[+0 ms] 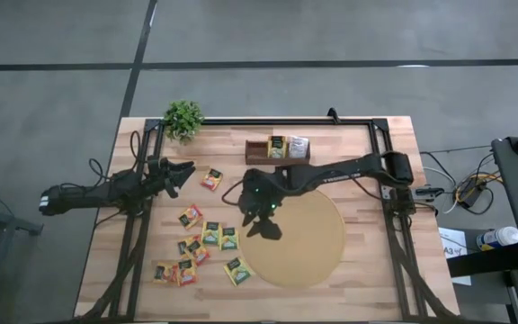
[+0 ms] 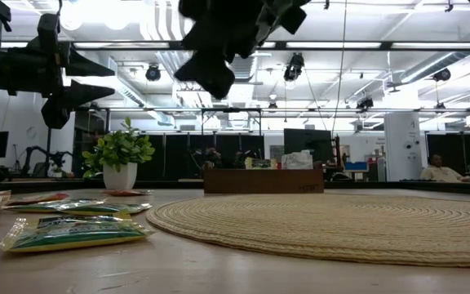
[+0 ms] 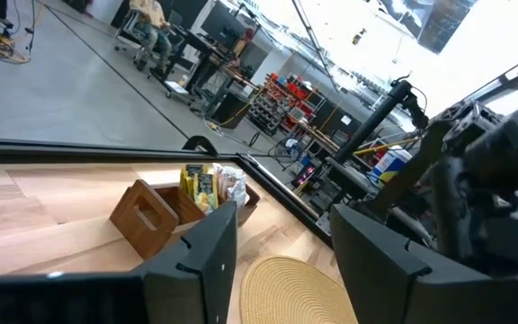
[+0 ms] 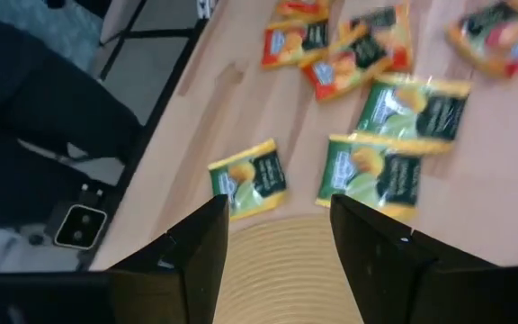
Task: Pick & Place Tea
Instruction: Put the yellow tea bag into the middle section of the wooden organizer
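Note:
Several tea sachets lie flat on the wooden table left of the round mat (image 1: 299,241): a yellow-green one (image 4: 248,178) at the mat's edge, two more (image 4: 371,180), and orange-red ones (image 4: 295,40) farther off. My right gripper (image 1: 257,216) hovers open above the mat's left edge, slanting down toward them, with nothing between its fingers (image 4: 196,252). More tea (image 1: 286,146) stands in the wooden tray (image 1: 257,151) at the far side. My left gripper (image 1: 185,171) waits open, level, at the table's left.
A small potted plant (image 1: 183,119) stands at the far left corner. One orange-red sachet (image 1: 211,178) lies apart, just right of my left gripper. Black frame rails (image 1: 387,216) run along the table's sides. The mat's right half is bare.

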